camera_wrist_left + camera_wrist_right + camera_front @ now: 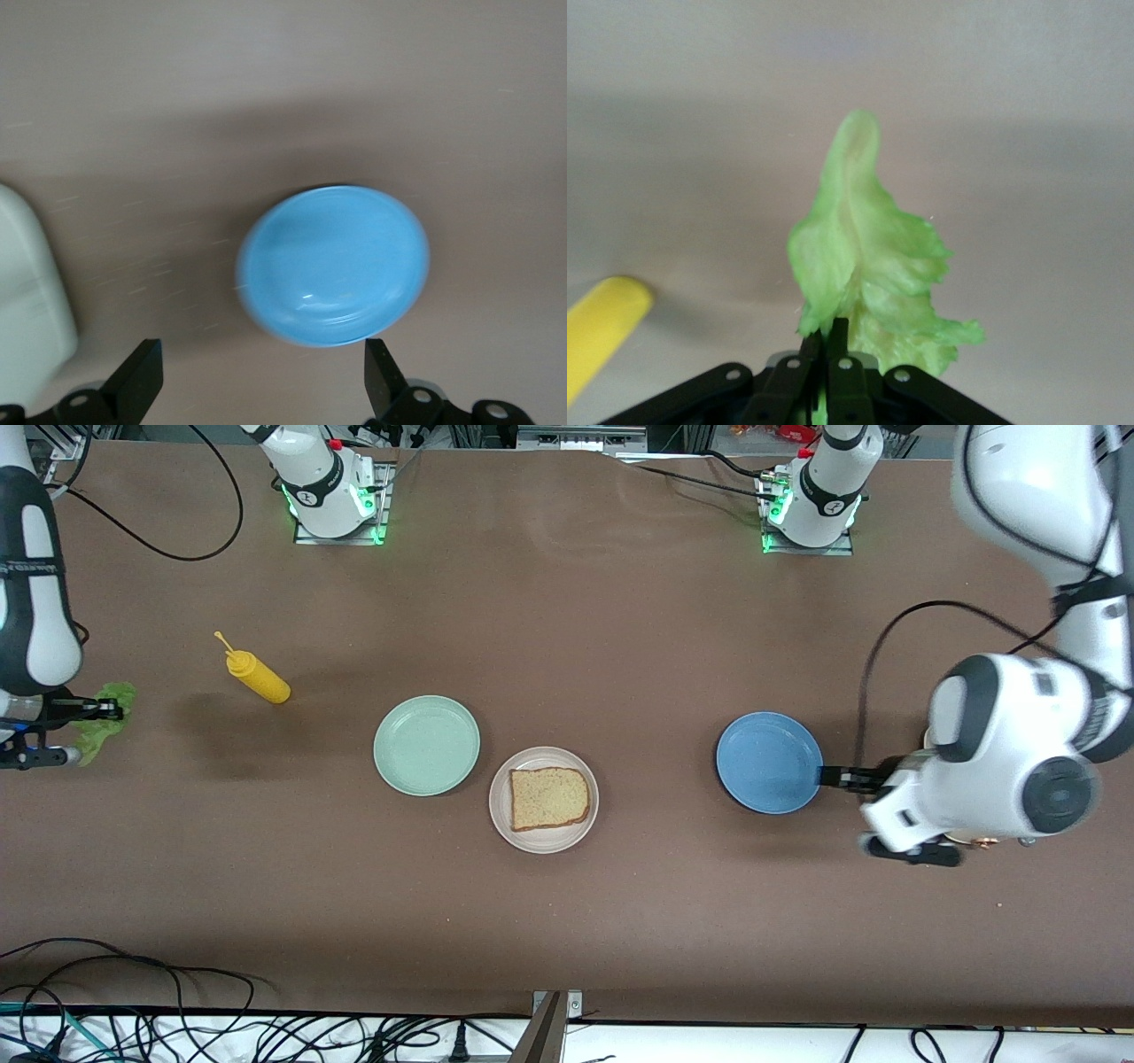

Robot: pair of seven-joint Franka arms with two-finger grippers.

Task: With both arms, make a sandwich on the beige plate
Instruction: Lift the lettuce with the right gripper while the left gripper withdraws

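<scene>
One bread slice (549,798) waits on your beige plate (501,815) mid-bench; right end effector (830,341) pinches the lettuce (868,274) as filling, left end effector (261,376) gapes empty over the blue plate (334,266).

I am working in a robotics lab: bolted arm bases (335,509) on a brown table (567,921), loose cables (133,992) along its edge.

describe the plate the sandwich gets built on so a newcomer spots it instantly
Three round plates sit in a loose row across the middle of the brown table. The beige plate is the one nearest the front camera, right beside the mint-green plate and well apart from the blue plate. It alone carries a bread slice.
</scene>
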